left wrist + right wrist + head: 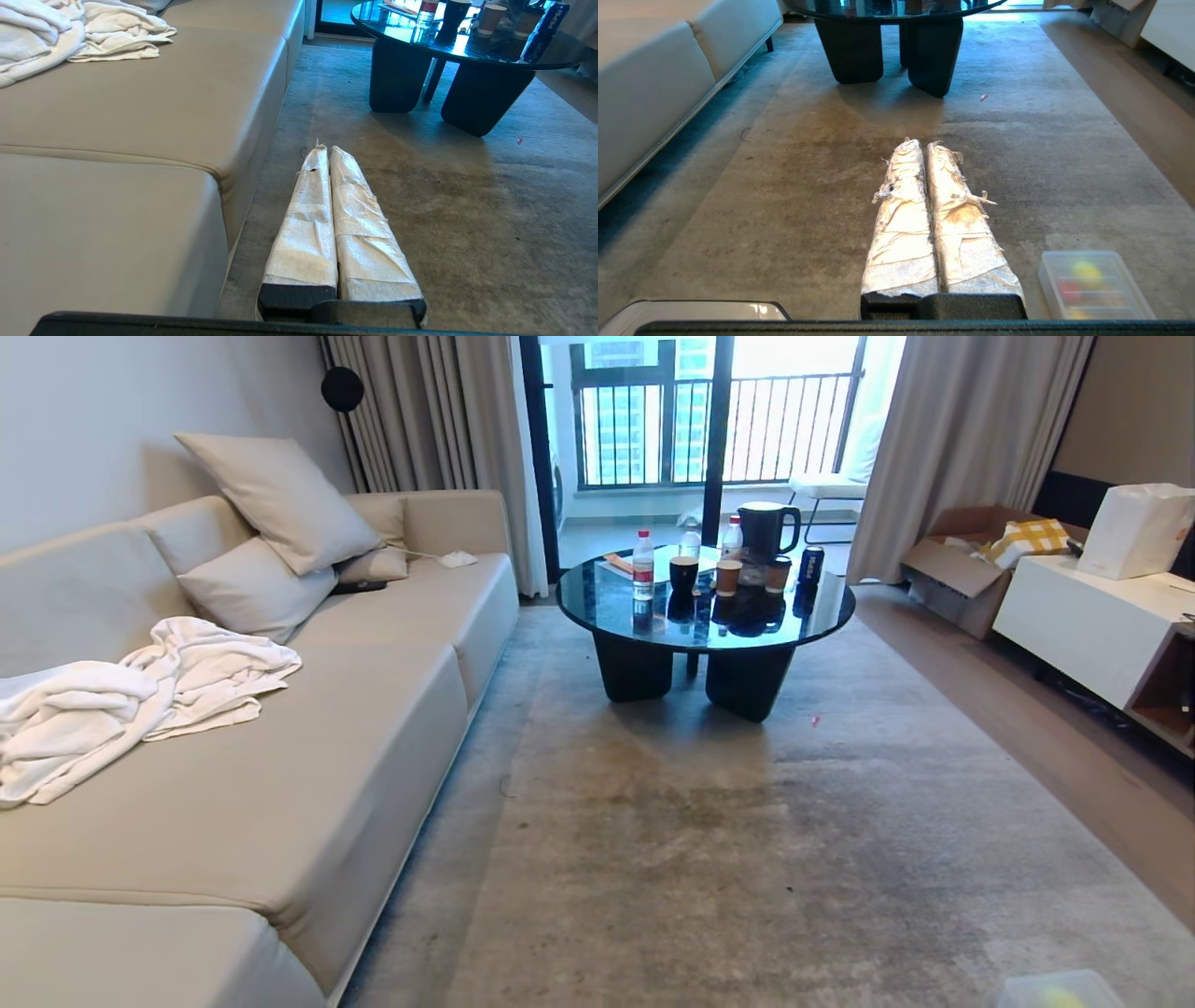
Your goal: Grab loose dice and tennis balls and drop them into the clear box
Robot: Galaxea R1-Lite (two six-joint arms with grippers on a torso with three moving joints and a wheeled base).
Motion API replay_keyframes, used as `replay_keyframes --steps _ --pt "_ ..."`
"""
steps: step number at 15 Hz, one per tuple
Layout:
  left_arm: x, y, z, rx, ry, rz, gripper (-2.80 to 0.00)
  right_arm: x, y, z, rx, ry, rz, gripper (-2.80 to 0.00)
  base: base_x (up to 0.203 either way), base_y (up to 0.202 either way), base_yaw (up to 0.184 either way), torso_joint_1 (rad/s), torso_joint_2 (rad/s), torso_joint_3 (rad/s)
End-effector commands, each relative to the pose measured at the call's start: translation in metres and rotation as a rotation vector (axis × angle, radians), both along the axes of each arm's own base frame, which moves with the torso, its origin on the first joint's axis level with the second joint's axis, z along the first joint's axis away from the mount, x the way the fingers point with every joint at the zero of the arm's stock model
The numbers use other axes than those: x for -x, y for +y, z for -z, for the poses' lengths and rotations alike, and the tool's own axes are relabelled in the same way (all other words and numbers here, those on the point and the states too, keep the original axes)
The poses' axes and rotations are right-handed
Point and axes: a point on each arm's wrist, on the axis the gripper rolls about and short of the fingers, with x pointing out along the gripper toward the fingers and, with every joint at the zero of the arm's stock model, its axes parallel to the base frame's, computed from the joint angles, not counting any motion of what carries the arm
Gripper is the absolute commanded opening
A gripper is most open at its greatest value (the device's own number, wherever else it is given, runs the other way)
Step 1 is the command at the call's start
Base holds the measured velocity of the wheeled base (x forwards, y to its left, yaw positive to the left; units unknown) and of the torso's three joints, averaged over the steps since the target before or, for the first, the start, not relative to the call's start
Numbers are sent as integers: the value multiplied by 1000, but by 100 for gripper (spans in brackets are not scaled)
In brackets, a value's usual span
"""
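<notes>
From the head, only a corner of the clear box (pixel 1060 989) shows, on the carpet (pixel 747 859) at the near right; no arms, no loose dice or balls.

The left gripper (pixel 325 150) hangs beside the sofa (pixel 140 121), fingers pressed together, empty.

The right gripper (pixel 923 143) is likewise closed and empty, the box just beside it with coloured shapes blurred inside. I'd search around before reaching.

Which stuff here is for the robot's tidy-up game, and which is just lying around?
For the job:
- the clear box on the rug, with blurry yellow and red things showing through it
- the left gripper and right gripper, both shut and empty

Just lying about:
- white towel on the sofa
- bottles, cups and black jug on the round table
- cardboard box
</notes>
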Motion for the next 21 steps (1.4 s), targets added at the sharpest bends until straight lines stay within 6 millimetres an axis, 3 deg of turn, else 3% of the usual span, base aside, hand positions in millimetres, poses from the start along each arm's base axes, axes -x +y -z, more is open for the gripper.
replay_keyframes --steps 1,4,21 --pt "0 0 0 1 0 0 -280 0 0 0 0 1 -2 -280 -186 0 3 2 2 6" --pt "0 0 0 1 0 0 -280 0 0 0 0 1 -2 -280 -155 0 -2 0 1 1" --pt "0 0 0 1 0 0 -280 0 0 0 0 1 8 -280 0 0 0 0 0 0"
